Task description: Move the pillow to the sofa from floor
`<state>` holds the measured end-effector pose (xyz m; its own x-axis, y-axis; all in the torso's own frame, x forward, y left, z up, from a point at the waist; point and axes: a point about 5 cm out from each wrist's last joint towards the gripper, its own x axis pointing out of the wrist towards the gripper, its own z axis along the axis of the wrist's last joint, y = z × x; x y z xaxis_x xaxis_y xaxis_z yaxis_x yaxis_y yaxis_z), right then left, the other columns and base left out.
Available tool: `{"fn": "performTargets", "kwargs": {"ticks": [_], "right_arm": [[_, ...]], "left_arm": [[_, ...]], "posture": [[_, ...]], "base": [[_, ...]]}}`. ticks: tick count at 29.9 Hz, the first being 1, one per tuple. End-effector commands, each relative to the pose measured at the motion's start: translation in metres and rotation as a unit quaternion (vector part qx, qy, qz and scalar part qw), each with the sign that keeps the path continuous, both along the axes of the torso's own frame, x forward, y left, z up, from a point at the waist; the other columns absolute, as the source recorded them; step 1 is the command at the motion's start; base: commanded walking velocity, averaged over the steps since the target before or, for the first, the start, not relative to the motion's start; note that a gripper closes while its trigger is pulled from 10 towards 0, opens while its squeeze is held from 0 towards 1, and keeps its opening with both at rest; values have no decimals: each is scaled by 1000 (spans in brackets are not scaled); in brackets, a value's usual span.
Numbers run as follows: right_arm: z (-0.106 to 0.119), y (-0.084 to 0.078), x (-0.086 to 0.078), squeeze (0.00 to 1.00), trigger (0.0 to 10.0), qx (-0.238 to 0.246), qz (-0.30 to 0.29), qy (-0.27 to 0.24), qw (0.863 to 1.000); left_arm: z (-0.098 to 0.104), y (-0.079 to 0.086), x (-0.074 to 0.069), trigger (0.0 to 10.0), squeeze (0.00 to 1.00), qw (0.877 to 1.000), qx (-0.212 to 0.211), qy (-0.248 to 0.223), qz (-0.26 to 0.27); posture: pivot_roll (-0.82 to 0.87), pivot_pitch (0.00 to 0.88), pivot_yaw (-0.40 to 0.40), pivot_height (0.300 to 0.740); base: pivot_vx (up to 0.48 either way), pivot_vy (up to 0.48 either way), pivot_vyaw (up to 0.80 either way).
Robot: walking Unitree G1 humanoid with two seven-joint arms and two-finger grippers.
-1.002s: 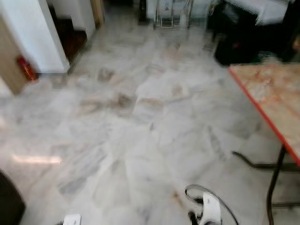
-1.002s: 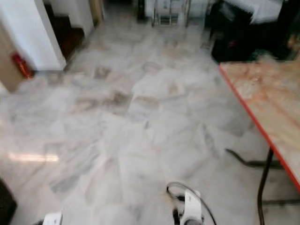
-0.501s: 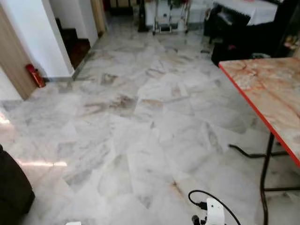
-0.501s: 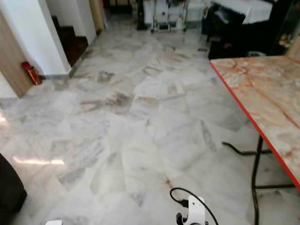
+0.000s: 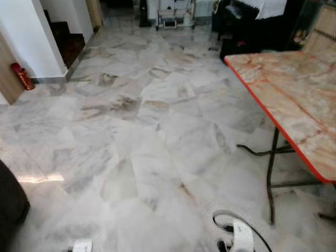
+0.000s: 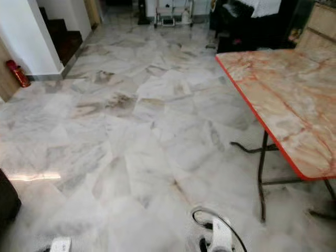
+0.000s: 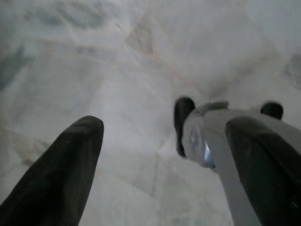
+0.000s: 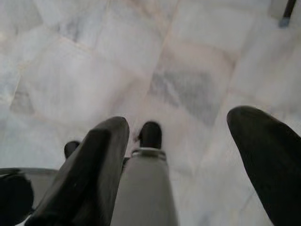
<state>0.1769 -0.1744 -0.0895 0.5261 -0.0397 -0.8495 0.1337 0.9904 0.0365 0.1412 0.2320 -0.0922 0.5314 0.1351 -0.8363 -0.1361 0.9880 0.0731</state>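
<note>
Head views: evenly bright, diffuse daylight. A glare streak lies on the marble floor (image 5: 157,131) at the left edge, near a dark object (image 5: 9,205). The lower part of both frames is smeared by motion blur; the far room is sharper. The table (image 6: 278,100) casts soft shadow beneath its legs. Wrist views: dimmer, soft focus throughout, black fingers (image 7: 56,174) blurred at close range.
</note>
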Motion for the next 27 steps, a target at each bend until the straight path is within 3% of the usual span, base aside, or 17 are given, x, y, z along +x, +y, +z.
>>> {"fn": "performTargets", "kwargs": {"ticks": [1, 27], "right_arm": [[0, 0, 1, 0, 10000, 0, 0, 0, 1000], [0, 0, 1, 0, 10000, 1, 1, 0, 1000]], "left_arm": [[-1, 1, -4, 10000, 0, 1000, 0, 9, 7], [-1, 1, -4, 10000, 0, 1000, -1, 8, 12]], "posture": [[-13, 0, -18, 740], [-11, 0, -21, 740]], "base": [[-296, 0, 0], [-295, 0, 0]]}}
